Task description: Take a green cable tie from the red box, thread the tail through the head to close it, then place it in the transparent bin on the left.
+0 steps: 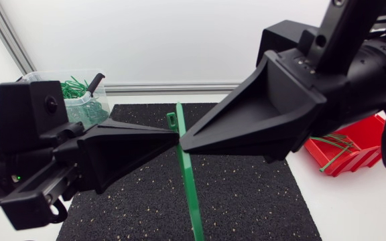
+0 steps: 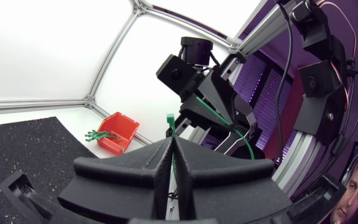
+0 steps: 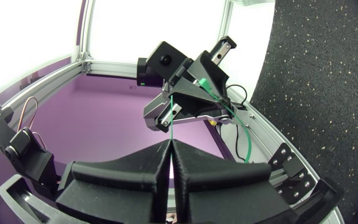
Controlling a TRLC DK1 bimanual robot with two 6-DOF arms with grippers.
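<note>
- The green cable tie (image 1: 187, 175) stands nearly upright above the black mat (image 1: 246, 194). Its lower end is cut off at the view's edge.
- Both tool tips meet on it from opposite sides: the left tool (image 1: 174, 137) and the right tool (image 1: 185, 143) are each pinched narrow on the tie.
- The right tool's bulk hides part of the red box (image 1: 362, 161), where spare ties (image 1: 334, 144) lie.
- The left arm partly covers the transparent bin (image 1: 59, 75) at the counter's far left.

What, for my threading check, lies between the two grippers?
Only the green tie: the left gripper and the right gripper meet tip to tip on it, each shut on it. The head view shows this best.
</note>
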